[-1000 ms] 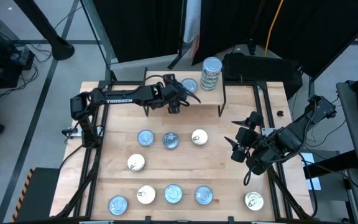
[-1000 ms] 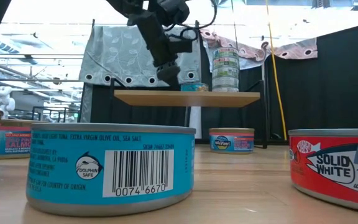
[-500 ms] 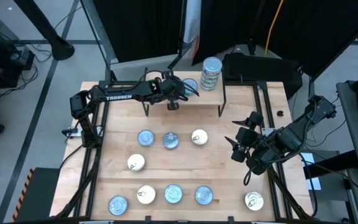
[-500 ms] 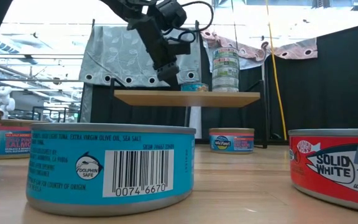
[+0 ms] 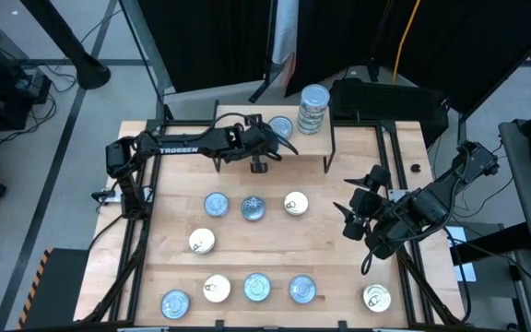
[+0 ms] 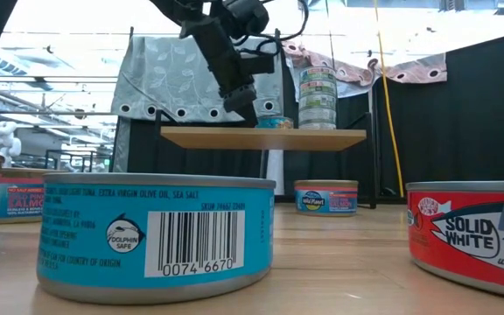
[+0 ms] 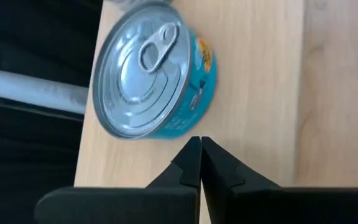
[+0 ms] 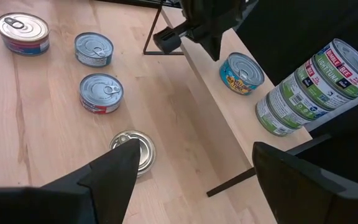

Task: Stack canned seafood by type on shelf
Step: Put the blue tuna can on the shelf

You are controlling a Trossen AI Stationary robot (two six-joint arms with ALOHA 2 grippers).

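High view: left gripper point(image 5: 260, 163) over the front edge of the shelf point(image 5: 307, 148), upper centre of frame, just beside a lone teal tin point(image 5: 281, 126) lying flat on the shelf top. Further right on the shelf, a stack of tins point(image 5: 312, 109). Below, on the wooden table point(image 5: 339, 267), loose tins in rows: three in mid-frame point(image 5: 253, 207), one alone at left point(image 5: 201, 241), a row along the lower edge point(image 5: 257, 288), and one more at lower right point(image 5: 376, 297). Right gripper point(image 5: 354, 219) parked at right of frame, well apart from the shelf, fingers spread wide, nothing held.

Low view: foreground filled by a teal tin with a barcode point(image 6: 157, 234) at lower left and a red-sided tin point(image 6: 471, 233) at lower right, blocking most of the tabletop behind. Shelf seen edge-on mid-frame, left gripper hanging just above it beside the teal tin; stack of about four tins upright to the right, count not sure.

Left wrist view: fingers point(image 7: 190, 163) pressed together tip to tip, gripping nothing; teal tin with pull-tab lid right ahead, upper left of frame, near the shelf edge. Closed fingers plain only here.

Right wrist view: shelf running diagonally at upper right, green-labelled stack at far right, teal tin beside it, left gripper above; own fingers point(image 8: 120, 163) wide apart at bottom.
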